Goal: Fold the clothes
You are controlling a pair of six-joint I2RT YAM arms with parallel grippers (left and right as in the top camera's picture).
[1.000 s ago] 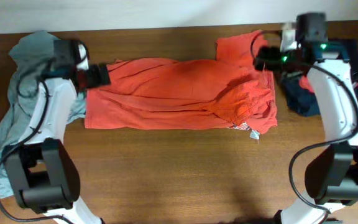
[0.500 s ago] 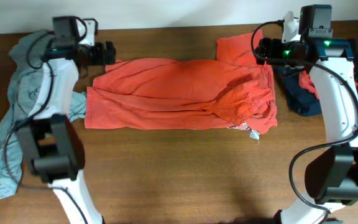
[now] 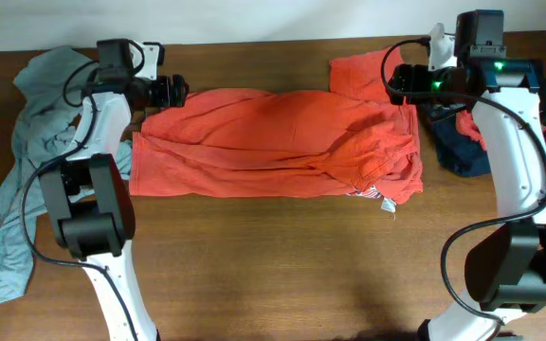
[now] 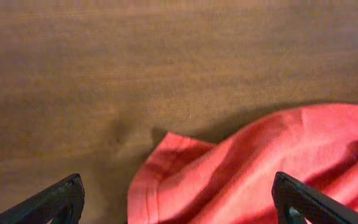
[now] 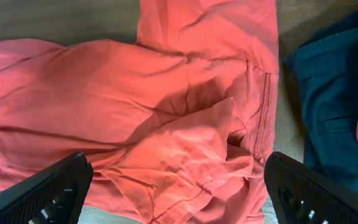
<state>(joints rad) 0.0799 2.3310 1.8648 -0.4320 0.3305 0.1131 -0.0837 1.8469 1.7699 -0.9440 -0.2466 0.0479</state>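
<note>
Orange-red fabric T-shirt (image 3: 273, 142) spread lengthwise on brown wooden table (image 3: 273, 275); nothing gripped.
Overhead: T-shirt rumpled, bunched toward its right end. Left gripper (image 3: 172, 92) at the upper-left corner, right gripper (image 3: 398, 83) by the upper-right sleeve. Pale grey-blue shirt (image 3: 17, 189) heaped at table's left edge, navy garment (image 3: 463, 152) at right. Left wrist: black fingers (image 4: 58, 200) wide apart, T-shirt corner lying between them on bare wood. Right wrist: fingers (image 5: 48, 193) spread over the wrinkled T-shirt body; navy garment just beside the sleeve.
</note>
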